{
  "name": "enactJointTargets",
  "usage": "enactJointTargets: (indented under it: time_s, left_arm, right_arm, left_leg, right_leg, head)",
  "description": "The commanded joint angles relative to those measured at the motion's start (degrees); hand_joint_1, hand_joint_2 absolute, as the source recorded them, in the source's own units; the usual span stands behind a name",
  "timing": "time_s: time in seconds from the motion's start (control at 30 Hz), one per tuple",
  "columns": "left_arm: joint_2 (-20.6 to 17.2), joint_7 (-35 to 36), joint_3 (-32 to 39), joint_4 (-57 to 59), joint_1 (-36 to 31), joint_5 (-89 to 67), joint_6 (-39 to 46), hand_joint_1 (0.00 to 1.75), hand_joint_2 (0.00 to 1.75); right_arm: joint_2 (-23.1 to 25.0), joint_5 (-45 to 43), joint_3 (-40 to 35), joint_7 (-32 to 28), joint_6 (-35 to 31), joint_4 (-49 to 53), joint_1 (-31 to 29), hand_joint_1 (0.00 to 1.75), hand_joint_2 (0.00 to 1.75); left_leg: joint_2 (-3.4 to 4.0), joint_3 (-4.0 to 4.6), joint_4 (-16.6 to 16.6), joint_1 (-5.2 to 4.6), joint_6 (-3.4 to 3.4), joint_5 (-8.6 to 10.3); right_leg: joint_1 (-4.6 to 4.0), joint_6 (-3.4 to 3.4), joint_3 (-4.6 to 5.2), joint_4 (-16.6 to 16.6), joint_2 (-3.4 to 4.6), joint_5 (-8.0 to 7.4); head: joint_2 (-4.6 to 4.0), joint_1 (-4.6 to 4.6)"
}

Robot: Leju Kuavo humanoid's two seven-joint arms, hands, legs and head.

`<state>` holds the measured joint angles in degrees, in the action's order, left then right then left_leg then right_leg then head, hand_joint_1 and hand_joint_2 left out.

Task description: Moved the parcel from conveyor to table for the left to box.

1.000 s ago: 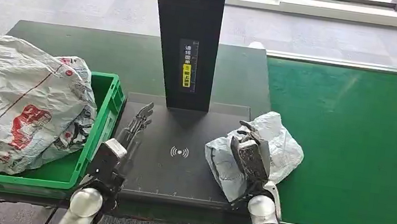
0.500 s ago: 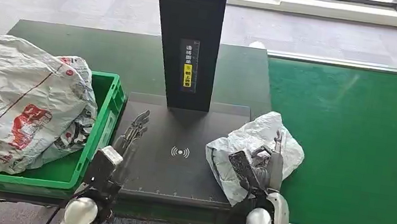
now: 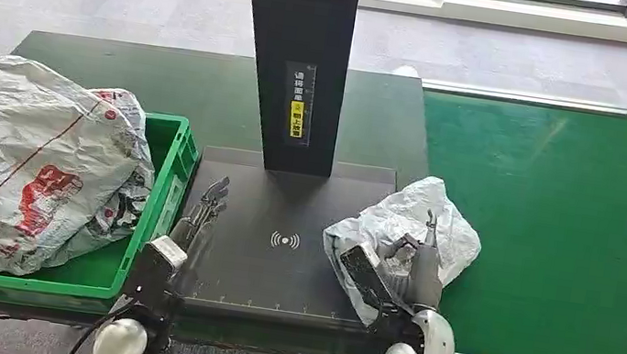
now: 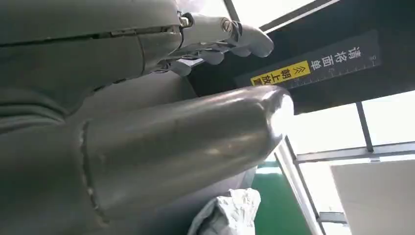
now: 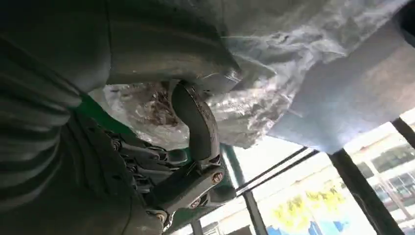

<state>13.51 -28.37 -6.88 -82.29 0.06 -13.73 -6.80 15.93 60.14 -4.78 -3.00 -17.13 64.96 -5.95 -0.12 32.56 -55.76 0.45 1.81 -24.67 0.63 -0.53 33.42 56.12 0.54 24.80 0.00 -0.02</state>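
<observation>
parcel (image 3: 404, 231) straddles bench (image 3: 210, 93) and conveyor (image 3: 563, 221) | right hand (image 3: 399, 268) fingers (image 5: 193, 117) spread, resting against it; left hand (image 3: 193, 220) fingers apart, holding nothing | right wrist view shows a finger curled under the crinkled wrap

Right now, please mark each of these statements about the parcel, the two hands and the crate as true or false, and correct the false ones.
1. The grey parcel lies partly on the black scanner base and partly on the green conveyor. True.
2. The right hand is at the parcel. True.
3. The left hand holds a parcel. False: it holds nothing, its fingers stretched out over the base.
4. The green crate is empty. False: a large white bag with red print fills it.
5. The crate stands on the conveyor. False: it stands on the dark table, left of the base.
</observation>
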Motion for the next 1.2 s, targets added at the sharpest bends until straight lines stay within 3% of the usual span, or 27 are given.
enactJointTargets:
  time_s: [0.03,0.3,0.4,0.43,0.57,0.73,1.03,1.2]
  left_arm:
    - [-0.99,0.96,1.73,4.13,-4.22,-0.22,-1.42,0.0,0.0]
    - [-1.06,0.94,1.76,4.14,-4.06,-0.19,-1.48,0.0,0.0]
    - [-1.19,0.93,1.65,4.45,-4.39,-0.04,-1.75,0.0,0.0]
    - [-1.22,0.93,1.64,4.64,-4.55,-0.02,-1.81,0.0,0.0]
    - [-1.39,0.87,1.69,4.49,-4.18,0.05,-1.82,0.0,0.0]
    - [-1.54,0.35,1.51,5.34,-4.7,0.34,-1.6,0.0,0.0]
    - [-1.51,0.27,1.47,5.56,-4.8,0.36,-1.55,0.0,0.0]
    - [-1.54,-0.04,0.78,7.55,-6.13,0.67,-1.41,0.0,0.0]
  right_arm:
    - [-3.12,1.29,-4.38,-0.74,4.49,-11.89,-2.64,0.19,1.75]
    - [-3.12,1.26,-4.36,-0.73,4.67,-11.98,-2.95,0.19,1.75]
    - [-3.49,2.33,-4.97,0.14,5.84,-13.04,-3.15,0.0,1.75]
    - [-3.66,3.03,-5.35,0.45,5.95,-13.6,-3.32,1.75,1.75]
    - [-3.2,0.35,-4.35,-3.72,1.94,-14.28,-4.72,1.75,1.75]
    - [-1.96,-11.3,-2.6,-13.76,7.24,-12.93,-6.08,1.75,1.75]
    - [-1.99,-11.64,-2.59,-14.06,7.33,-13.63,-6.47,1.75,1.75]
    - [-1.76,-18.91,-2.17,-19.34,12.77,-17.87,-8.7,1.75,1.75]
  left_leg:
    - [0.0,-0.14,0.08,0.06,-0.03,0.02]
    - [0.03,-0.13,0.06,0.03,-0.04,-0.02]
    - [-0.01,-0.15,0.06,0.06,-0.07,-0.02]
    - [0.0,-0.12,0.05,0.02,-0.04,0.0]
    - [-0.04,-0.14,0.05,0.09,-0.11,0.01]
    - [0.16,-0.15,0.01,0.07,-0.09,-0.04]
    - [0.17,-0.16,0.02,0.07,-0.03,0.01]
    - [0.16,-0.15,0.03,0.04,-0.02,0.02]
  right_leg:
    - [-0.06,0.03,-0.19,-0.15,-0.05,-0.03]
    - [-0.03,0.01,-0.16,-0.09,-0.02,0.0]
    - [-0.07,0.01,-0.21,-0.12,-0.09,0.01]
    - [-0.02,0.01,-0.14,-0.07,-0.04,0.0]
    - [-0.11,0.03,-0.24,-0.16,-0.14,-0.02]
    - [-0.08,-0.01,-0.13,-0.08,0.05,-0.01]
    - [-0.06,-0.04,-0.11,-0.05,0.19,-0.07]
    - [-0.05,-0.04,-0.13,-0.05,0.11,-0.07]
  head:
    - [0.02,0.0]
    - [0.0,0.0]
    - [0.0,0.0]
    - [0.02,0.0]
    - [0.02,0.0]
    - [0.0,0.02]
    - [0.02,0.0]
    - [0.0,0.0]
